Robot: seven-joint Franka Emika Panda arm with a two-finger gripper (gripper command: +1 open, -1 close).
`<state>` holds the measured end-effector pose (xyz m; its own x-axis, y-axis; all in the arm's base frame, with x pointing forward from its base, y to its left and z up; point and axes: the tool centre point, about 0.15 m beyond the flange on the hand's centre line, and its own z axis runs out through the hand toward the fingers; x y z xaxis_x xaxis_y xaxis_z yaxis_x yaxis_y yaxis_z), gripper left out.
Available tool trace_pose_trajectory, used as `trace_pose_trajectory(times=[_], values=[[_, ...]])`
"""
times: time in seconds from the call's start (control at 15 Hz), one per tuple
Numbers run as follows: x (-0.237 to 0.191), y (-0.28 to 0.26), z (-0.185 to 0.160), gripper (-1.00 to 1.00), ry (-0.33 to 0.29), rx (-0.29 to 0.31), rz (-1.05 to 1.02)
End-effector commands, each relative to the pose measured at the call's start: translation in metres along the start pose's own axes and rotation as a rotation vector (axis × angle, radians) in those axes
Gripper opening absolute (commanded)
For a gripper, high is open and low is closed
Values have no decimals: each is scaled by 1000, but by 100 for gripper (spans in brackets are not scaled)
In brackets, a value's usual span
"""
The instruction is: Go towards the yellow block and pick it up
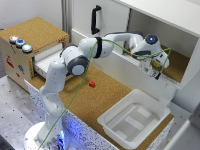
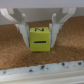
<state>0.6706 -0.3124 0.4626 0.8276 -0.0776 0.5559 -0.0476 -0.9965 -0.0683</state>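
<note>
The yellow block [image 2: 39,39] is a small yellow cube with a dark line on its front face. In the wrist view it sits between my two white fingers [image 2: 22,29], which press against both of its sides just above the cork floor [image 2: 40,62]. In the exterior view my gripper [image 1: 156,70] reaches into the open cabinet shelf [image 1: 177,62] at the exterior view's right, and the block is visible between the fingers there.
A small red cube [image 1: 92,84] lies on the cork tabletop. A white tray [image 1: 153,104] stands at the front right. A wooden box [image 1: 37,32] with coloured buttons and an open drawer [image 1: 47,61] stands at the left. A cabinet door with a black handle [image 1: 95,20] is behind.
</note>
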Motion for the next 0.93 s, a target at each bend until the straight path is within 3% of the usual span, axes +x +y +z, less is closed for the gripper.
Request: trace_pose_trajectory(times=[0.0, 0.27, 0.53, 0.87], values=[[5, -5, -14, -100, -14, 91, -1], [-18, -21, -47, -100, 16, 77, 12], [-47, -43, -92, -100, 68, -19, 22], [-121, -75, -119, -100, 8, -97, 82]])
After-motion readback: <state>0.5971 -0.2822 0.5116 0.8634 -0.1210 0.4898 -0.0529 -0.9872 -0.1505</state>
